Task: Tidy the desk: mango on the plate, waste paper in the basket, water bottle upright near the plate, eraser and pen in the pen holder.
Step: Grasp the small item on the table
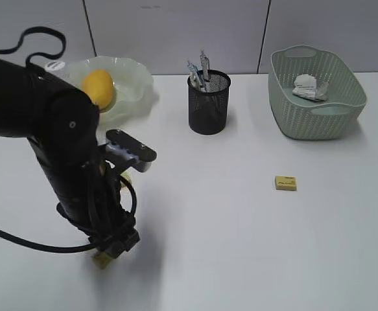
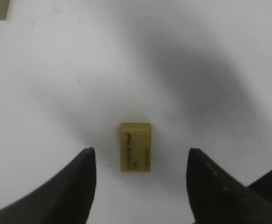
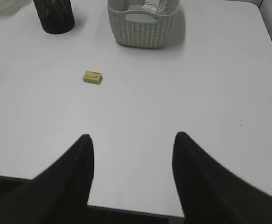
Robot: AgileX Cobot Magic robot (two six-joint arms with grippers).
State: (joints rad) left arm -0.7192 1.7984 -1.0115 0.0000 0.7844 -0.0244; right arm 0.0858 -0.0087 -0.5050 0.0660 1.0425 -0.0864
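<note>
L side first: the left end effector (image 2: pixel 140 150) hung low over the desk (image 1: pixel 240 259), jaws apart, straddling a yellow eraser (image 2: pixel 136 147). The eraser lay flat btwn the tips w/ a gap on each side, so not gripped yet. Step in hand, I'd judge: closing on it for the pen holder.

Behind the arm, a white cap (image 1: pixel 55 65) showed just beside the plate (image 1: pixel 137 78). Prob. the water bottle, but the body was hidden, so can't confirm it stood upright. The mango (image 1: pixel 98 87) sat in the plate: done.

Centre: pen holder (image 1: pixel 209 102) stood upright w/ pens (image 1: pixel 200 70) sticking out. Pen part looked done; no eraser seen inside.

R of centre: a second eraser (image 1: pixel 285 183) lay alone on bare desk, well apart from all else.

Far R: basket (image 1: pixel 344 103) held the waste paper (image 1: pixel 310 87): done.

The right end effector (image 3: pixel 132 137) was open and empty, hovering near the desk's front edge.

So approx. 3 items done, bottle unclear, three erasers left.

Room: wide bare desk btwn the left eraser and the holder, nothing in the path. The plate's rim sat near the arm's elbow, so a swing back could brush it. The left eraser lay toward the front-left of the desk; the front edge showed only in the right wrist view.
</note>
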